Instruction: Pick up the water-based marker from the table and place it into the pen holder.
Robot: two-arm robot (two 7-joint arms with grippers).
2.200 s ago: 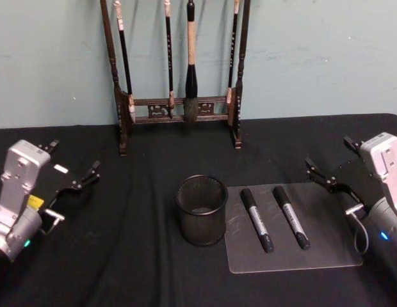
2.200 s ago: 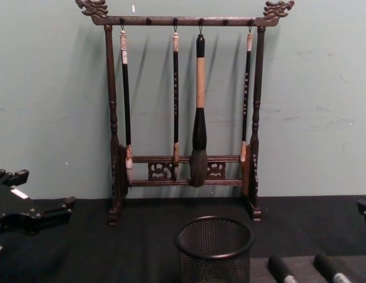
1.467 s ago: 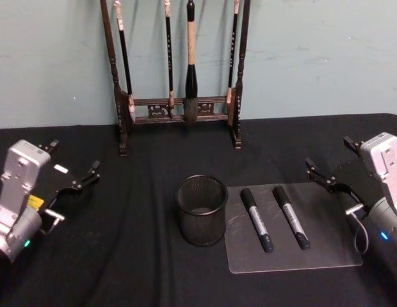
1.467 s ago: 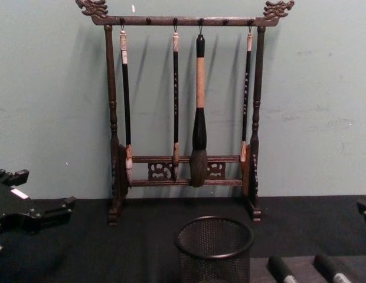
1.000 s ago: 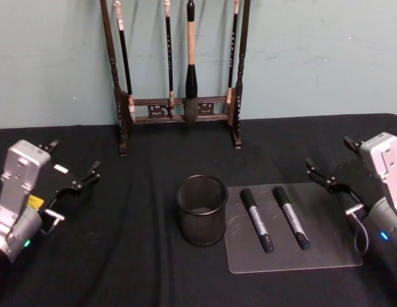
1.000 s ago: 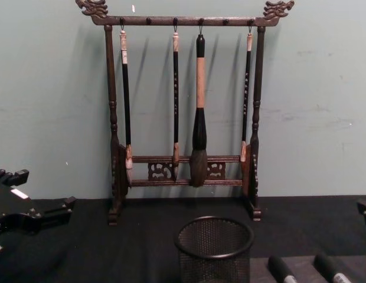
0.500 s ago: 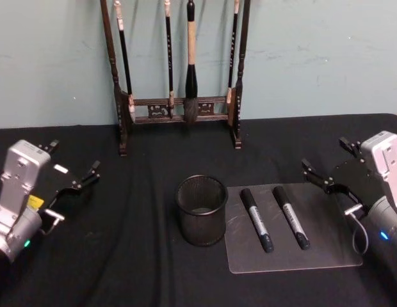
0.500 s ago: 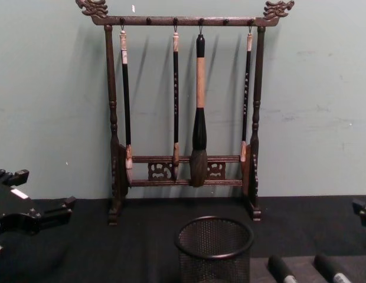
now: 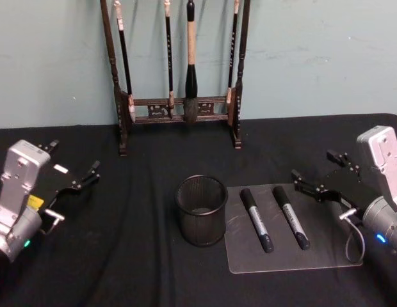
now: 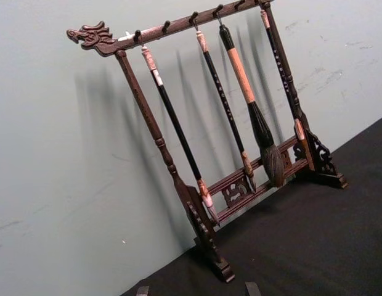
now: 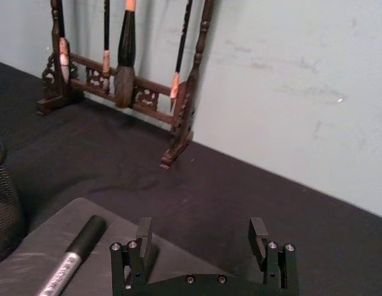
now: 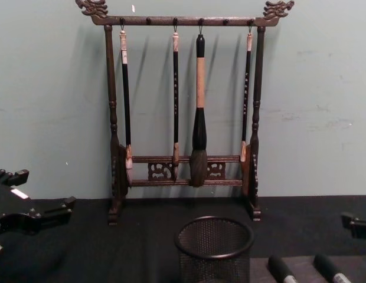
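You see the left marker (image 9: 257, 219) and right marker (image 9: 291, 217) lying side by side on the mat (image 9: 326, 246) at the lower right of the head view, just right of the holder (image 9: 201, 210). Your right gripper (image 9: 312, 165) hangs near the right marker's upper end with its fingers apart, holding nothing. Your left gripper (image 9: 73, 158) waits at the left edge, fingers also apart.

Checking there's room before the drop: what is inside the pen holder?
Nothing stands in the pen holder; from the head view its pale floor shows through the open top. The near inner wall is hidden.
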